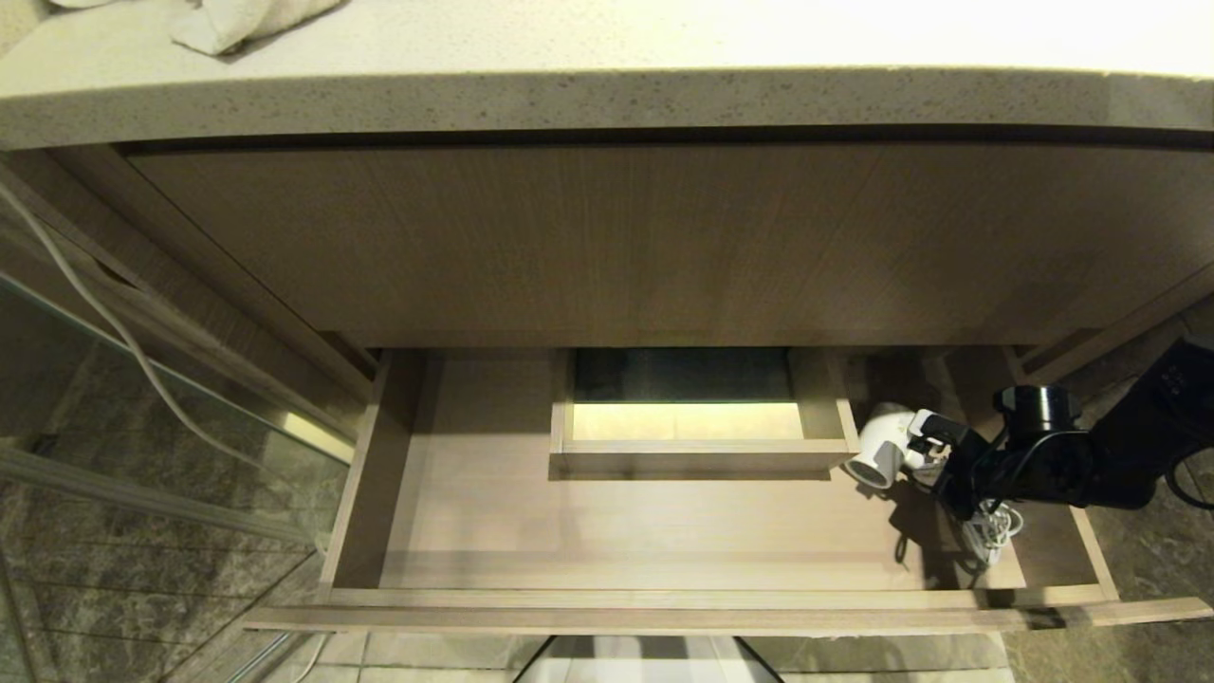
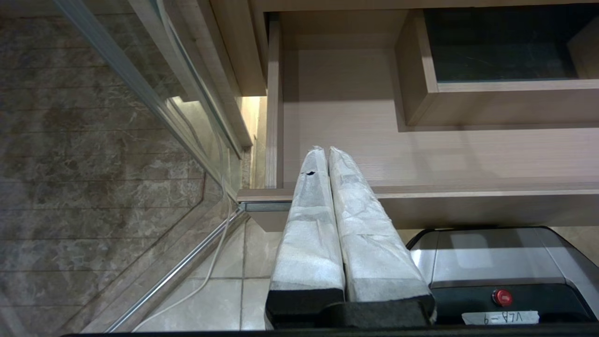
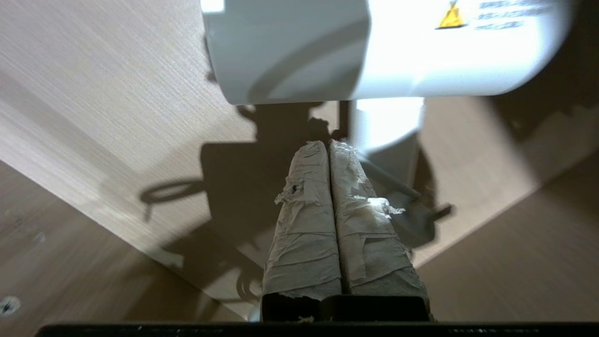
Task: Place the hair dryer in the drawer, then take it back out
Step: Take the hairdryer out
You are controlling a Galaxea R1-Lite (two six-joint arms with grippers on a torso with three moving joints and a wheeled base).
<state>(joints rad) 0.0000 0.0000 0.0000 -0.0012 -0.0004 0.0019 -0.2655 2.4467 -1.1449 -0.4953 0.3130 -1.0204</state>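
The drawer (image 1: 664, 598) stands pulled out below the counter. In its right part lies the white hair dryer (image 1: 877, 455), its barrel pointing toward the boxed cut-out and its coiled cord (image 1: 991, 531) behind the handle. My right gripper (image 1: 934, 448) sits at the dryer's handle. In the right wrist view the right gripper (image 3: 327, 144) is shut, its wrapped fingers pressed together with nothing between them. The dryer's barrel (image 3: 374, 47) with its yellow label is just beyond the tips, the handle beside one finger. My left gripper (image 2: 326, 150) is shut and idle above the drawer's front left corner (image 2: 421, 192).
A boxed cut-out (image 1: 702, 455) rises in the drawer's back middle. Above the drawer are a tall wood-grain panel (image 1: 607, 247) and a speckled countertop (image 1: 607, 95) with a white towel (image 1: 237, 24). A glass panel and a white cable (image 1: 95, 313) stand at the left. My base (image 2: 491, 262) is below the drawer front.
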